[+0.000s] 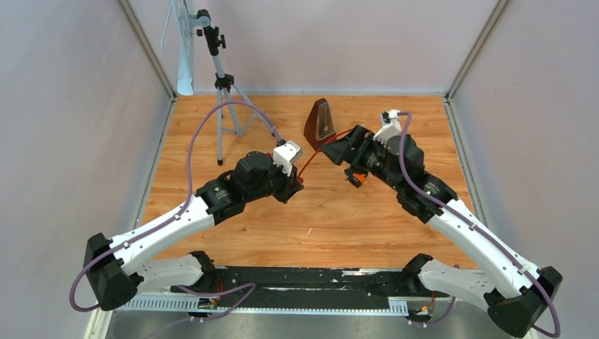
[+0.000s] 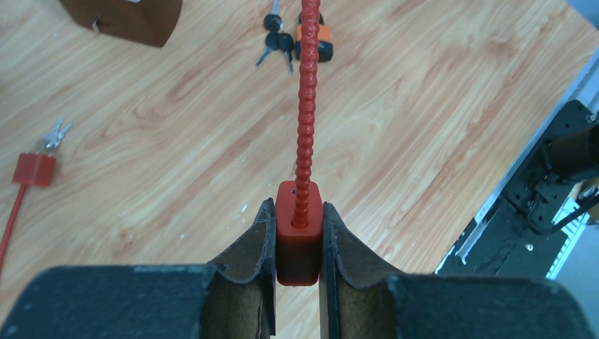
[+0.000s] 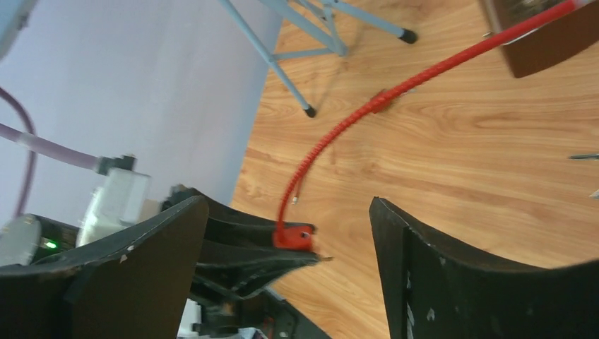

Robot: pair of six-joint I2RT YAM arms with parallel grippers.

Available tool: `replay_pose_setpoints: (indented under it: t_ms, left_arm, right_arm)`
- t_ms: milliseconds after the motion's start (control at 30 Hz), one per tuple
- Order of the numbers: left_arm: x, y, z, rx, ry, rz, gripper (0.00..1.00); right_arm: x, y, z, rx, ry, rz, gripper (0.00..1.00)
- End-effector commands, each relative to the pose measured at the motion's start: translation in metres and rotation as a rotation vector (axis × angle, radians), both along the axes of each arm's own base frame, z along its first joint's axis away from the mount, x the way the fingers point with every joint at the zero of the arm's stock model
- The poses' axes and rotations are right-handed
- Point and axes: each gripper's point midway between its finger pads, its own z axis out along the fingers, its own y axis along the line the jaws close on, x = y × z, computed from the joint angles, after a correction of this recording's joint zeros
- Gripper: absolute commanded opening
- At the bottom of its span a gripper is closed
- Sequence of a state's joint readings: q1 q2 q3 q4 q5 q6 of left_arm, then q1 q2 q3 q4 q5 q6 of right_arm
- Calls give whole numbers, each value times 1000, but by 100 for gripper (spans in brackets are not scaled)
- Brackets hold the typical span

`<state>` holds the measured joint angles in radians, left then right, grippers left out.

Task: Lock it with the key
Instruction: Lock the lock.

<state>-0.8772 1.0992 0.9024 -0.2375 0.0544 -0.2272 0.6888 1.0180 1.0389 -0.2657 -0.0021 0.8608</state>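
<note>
— Your left gripper (image 2: 299, 212), what has it?
— It is clamped on the red lock block (image 2: 298, 254); the ribbed cable (image 2: 305, 106) enters its top.
— And the right gripper (image 3: 286, 205)?
— I have it spread wide, nothing between the fingers.
— The keys (image 2: 277, 44)?
— They lie on the desk (image 2: 424, 106), just beside the orange padlock (image 2: 316, 44).

A grey tripod (image 1: 224, 83) stands on the wooden table (image 1: 339, 226), a brown wedge-shaped box (image 1: 319, 123) nearby.
</note>
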Motion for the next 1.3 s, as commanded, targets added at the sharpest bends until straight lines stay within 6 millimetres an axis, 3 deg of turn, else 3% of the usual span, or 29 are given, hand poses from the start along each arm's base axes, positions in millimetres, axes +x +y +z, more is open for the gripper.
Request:
replay_pose_setpoints:
  t_ms: [0, 133, 200, 267, 467, 567, 700, 867, 1033, 1133, 1267]
  left_arm:
    - [-5, 17, 43, -11, -63, 18, 0]
    - [-14, 32, 53, 30, -64, 22, 0]
    - [-19, 41, 52, 61, -73, 9, 0]
    - [-26, 49, 52, 89, -87, -19, 0]
    - [-54, 69, 62, 122, -120, -115, 0]
    - [-67, 78, 66, 133, -117, -152, 0]
    - [-80, 86, 67, 161, -121, -215, 0]
    - [-90, 87, 60, 181, -105, -271, 0]
    - [-93, 85, 54, 182, -86, -290, 0]
    - [-93, 85, 52, 182, -88, -291, 0]
    - [-93, 84, 52, 182, -91, -296, 0]
  right_arm:
    - [-14, -26, 6, -105, -154, 12, 84]
    - [-27, -41, 21, -168, -290, 31, 80]
    - [-25, -51, 28, -207, -351, 0, 67]
    - [-21, -59, 34, -261, -414, -31, 61]
    - [-14, -77, 67, -430, -624, -76, 60]
    - [-20, -65, 74, -524, -757, 39, 64]
    - [-49, -30, 47, -638, -914, 410, 66]
    - [-64, -12, 46, -646, -1022, 589, 63]
    - [-67, -4, 31, -674, -996, 704, 49]
    - [-75, -2, 6, -680, -921, 808, 50]
    - [-80, -5, -17, -703, -878, 866, 60]
